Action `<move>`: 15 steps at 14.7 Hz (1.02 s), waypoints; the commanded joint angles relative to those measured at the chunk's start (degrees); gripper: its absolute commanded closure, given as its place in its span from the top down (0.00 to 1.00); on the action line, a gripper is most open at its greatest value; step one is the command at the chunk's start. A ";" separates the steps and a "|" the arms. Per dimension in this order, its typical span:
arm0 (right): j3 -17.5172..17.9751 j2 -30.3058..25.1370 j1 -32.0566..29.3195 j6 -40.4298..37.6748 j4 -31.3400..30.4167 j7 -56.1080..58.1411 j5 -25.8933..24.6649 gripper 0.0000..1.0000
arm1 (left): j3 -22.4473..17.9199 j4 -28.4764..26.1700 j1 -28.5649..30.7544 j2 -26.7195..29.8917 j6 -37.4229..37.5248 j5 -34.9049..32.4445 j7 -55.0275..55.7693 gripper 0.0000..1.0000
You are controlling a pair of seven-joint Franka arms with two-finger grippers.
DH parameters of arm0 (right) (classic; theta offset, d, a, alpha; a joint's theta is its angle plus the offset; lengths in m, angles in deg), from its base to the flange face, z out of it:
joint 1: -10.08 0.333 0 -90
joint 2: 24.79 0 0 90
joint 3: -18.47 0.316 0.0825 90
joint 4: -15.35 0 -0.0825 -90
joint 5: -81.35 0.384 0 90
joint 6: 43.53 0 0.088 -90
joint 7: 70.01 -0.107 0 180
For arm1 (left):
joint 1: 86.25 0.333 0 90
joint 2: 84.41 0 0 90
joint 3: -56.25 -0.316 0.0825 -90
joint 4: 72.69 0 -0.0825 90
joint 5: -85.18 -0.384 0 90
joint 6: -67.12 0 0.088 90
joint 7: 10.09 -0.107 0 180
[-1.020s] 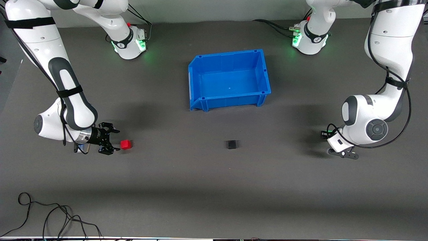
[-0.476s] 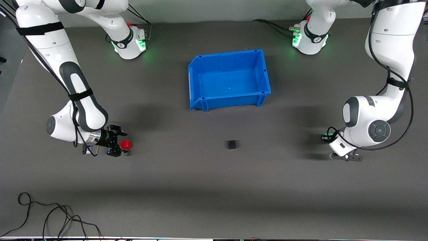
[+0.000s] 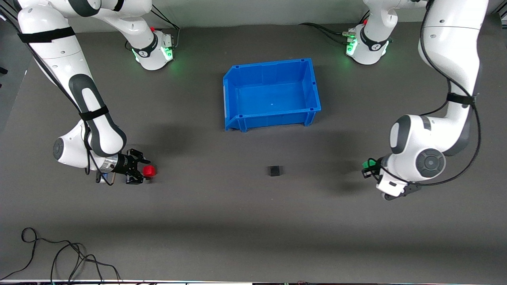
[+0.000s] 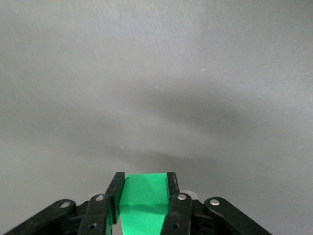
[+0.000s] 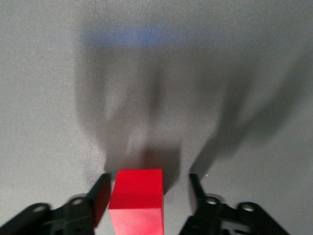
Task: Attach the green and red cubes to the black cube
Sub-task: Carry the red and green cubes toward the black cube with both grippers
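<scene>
Left gripper (image 4: 143,188) is clamped on the green cube (image 4: 142,203) up off the table, while the right gripper (image 5: 146,193), jaws spread, straddles the red cube (image 5: 137,199), both flanking the black cube (image 3: 274,170) mid-table for joining.

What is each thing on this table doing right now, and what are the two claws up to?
Red cube: on the table, between the open fingers of the right gripper, not yet squeezed.
Green cube: clamped in the left gripper, toward the left arm's end of the table.
Black cube: resting alone on the table, untouched.
Blue bin: upright, nothing inside.
</scene>
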 commanded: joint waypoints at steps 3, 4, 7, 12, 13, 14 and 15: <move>-0.03 0.04 0.49 -2.35 3.63 0.16 1.86 0.30 | -0.51 1.54 -4.99 -0.41 -2.06 6.50 19.66 0.00; -0.03 0.04 0.57 -4.37 5.30 -1.24 1.86 0.29 | -0.59 2.41 -6.04 -0.50 -3.03 7.91 25.54 0.00; -0.12 0.30 5.83 -6.68 10.05 -9.48 1.86 0.29 | -0.51 4.26 -9.64 -2.34 -6.28 8.45 44.25 0.00; -0.12 6.70 17.08 -5.19 21.73 -28.64 1.78 0.29 | -0.59 8.66 -16.32 -9.28 -9.98 7.75 75.47 0.00; -0.12 7.94 19.45 -3.96 23.58 -31.20 1.78 0.29 | -0.59 8.66 -17.38 -9.63 -9.98 8.01 79.43 0.00; -0.12 8.99 21.82 -2.99 24.73 -32.09 1.78 0.30 | -0.59 8.84 -17.82 -9.99 -9.98 8.19 82.60 0.00; -0.03 9.96 23.41 -2.37 26.39 -32.45 1.86 0.30 | -0.59 8.92 -18.00 -9.99 -10.07 8.36 84.72 0.00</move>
